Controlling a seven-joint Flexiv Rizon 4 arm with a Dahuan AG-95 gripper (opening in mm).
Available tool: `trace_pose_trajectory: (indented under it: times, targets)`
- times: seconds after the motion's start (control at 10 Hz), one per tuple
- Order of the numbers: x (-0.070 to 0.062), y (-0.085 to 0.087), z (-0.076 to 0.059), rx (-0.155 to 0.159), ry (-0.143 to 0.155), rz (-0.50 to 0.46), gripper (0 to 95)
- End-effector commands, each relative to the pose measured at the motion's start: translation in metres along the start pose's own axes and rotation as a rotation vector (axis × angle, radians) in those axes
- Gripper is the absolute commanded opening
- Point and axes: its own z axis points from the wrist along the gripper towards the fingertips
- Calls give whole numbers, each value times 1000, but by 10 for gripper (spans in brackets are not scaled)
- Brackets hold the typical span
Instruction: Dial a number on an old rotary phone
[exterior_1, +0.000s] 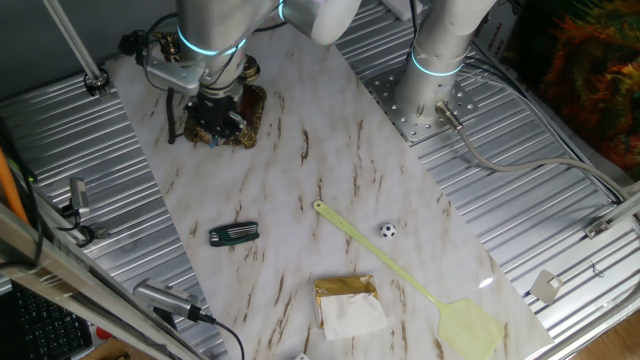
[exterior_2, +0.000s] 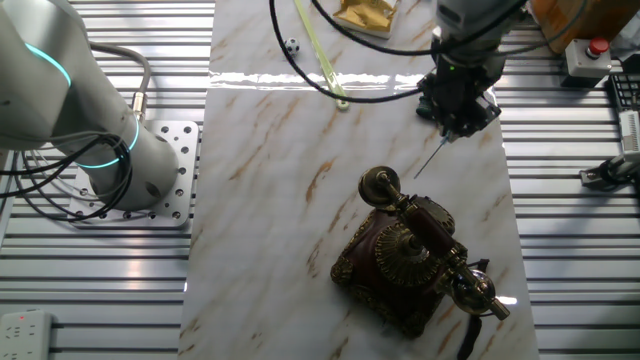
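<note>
Marble-patterned board (exterior_1: 330, 170) lies over a ribbed metal table (exterior_1: 560, 200); all positions below are given relative to the old rotary phone (exterior_2: 415, 255).

Old rotary phone: stands near 1 end of the board, close to the board's edge. Dark brown and brass base, round metallic dial (exterior_2: 402, 252) facing up. Dark handset (exterior_2: 432, 240) with brass ends lies across the cradle, 1 brass end (exterior_2: 379, 184) pointing toward the middle of the board. In the one fixed view the phone (exterior_1: 245, 115) is mostly hidden behind the arm's wrist.

Gripper (exterior_2: 460, 105): hangs above the board just beyond the handset's inner brass end, apart from the phone. A thin dark rod (exterior_2: 432, 158) slants down from it toward the phone, its tip short of the handset. The jaws are nearly closed.

Other items, all well away from the phone toward the board's far end:
- dark green tool handle (exterior_1: 233, 234), lying flat
- pale yellow fly swatter (exterior_1: 400, 270), long handle aimed back toward the phone
- small black-and-white ball (exterior_1: 387, 230), just beside the swatter's handle
- gold foil packet (exterior_1: 348, 303) with white contents

Arm base (exterior_1: 435, 85) is bolted to a plate beside the board.
</note>
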Motion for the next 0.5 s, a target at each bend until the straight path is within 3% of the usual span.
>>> trace_pose_trajectory:
  times: [0.1, 0.5]
  targets:
    - [1, -1, 0, -10, -18, -24, 0]
    - [4, -7, 0, -10, -20, -111, 0]
